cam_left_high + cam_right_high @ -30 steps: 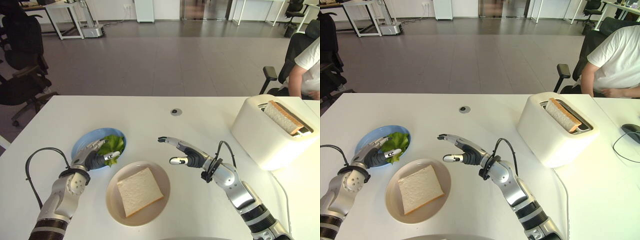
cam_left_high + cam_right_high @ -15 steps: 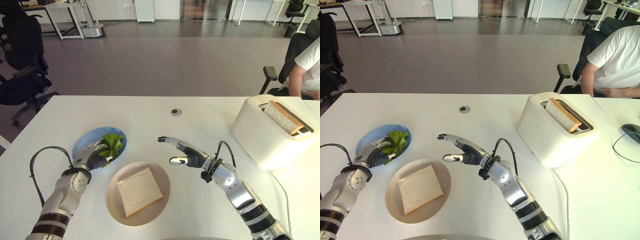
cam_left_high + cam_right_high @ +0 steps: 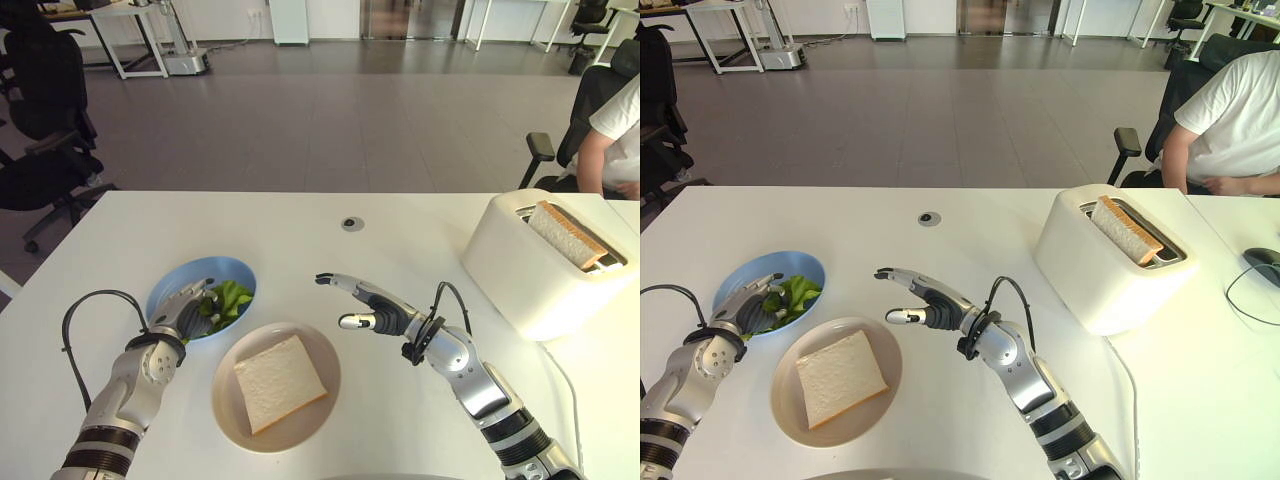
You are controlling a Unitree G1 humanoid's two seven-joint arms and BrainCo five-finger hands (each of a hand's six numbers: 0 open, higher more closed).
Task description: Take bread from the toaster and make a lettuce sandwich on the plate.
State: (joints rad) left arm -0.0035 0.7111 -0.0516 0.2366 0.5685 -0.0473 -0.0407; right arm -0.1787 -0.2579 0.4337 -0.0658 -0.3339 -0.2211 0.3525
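Note:
A blue bowl (image 3: 205,267) at the table's left holds a green lettuce leaf (image 3: 230,299). My left hand (image 3: 183,315) rests on the bowl's near-left rim, its fingers curled onto the leaf's left edge. Just right of the bowl is a beige plate (image 3: 226,403) with one white bread slice (image 3: 280,382) lying flat on it. My right hand (image 3: 366,304) hovers open above the table, right of the plate, holding nothing. A white toaster (image 3: 535,275) stands at the far right with a browned bread slice (image 3: 566,236) sticking up from its slot.
A small round grommet (image 3: 352,224) sits in the tabletop at the back centre. A white cable (image 3: 570,400) runs from the toaster toward the front edge. A dark mouse (image 3: 1265,262) lies at the right edge. A seated person is behind the toaster.
The lettuce was tipped upright in my left hand half a second ago and now lies lower and flatter in the bowl. The right hand has stayed still.

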